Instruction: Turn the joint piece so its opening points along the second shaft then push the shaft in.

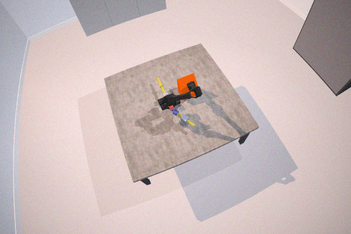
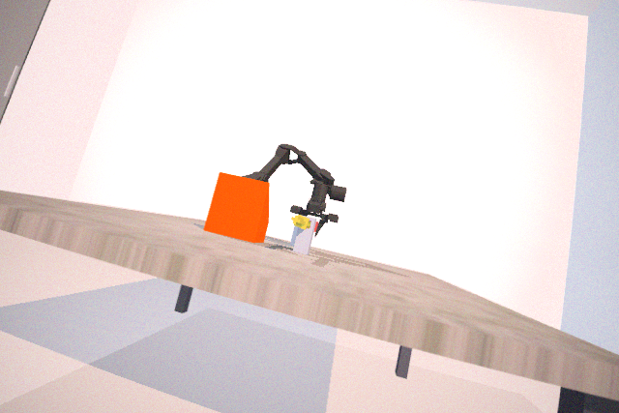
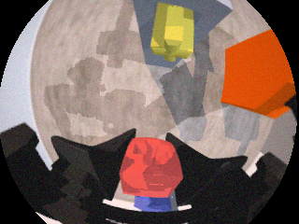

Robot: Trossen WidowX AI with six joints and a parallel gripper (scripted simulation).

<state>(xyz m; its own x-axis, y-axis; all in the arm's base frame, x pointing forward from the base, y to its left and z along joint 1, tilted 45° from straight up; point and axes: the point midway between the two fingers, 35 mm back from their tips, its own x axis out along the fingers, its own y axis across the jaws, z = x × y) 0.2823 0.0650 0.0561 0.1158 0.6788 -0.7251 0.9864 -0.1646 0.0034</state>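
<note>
The red joint piece sits between the fingers of my gripper, which is shut on it. Its blue hinge part joins it to the fixed yellow shaft, which passes through a pale block. The second yellow shaft lies in its own pale block. In the wrist view its end faces the joint piece across a gap. Exactly where the opening points cannot be told. The gripper body hides the gap in the top view.
An orange box stands on the wooden table beside the second shaft's block, close to the arm. Shadows of the arm fall across the table top.
</note>
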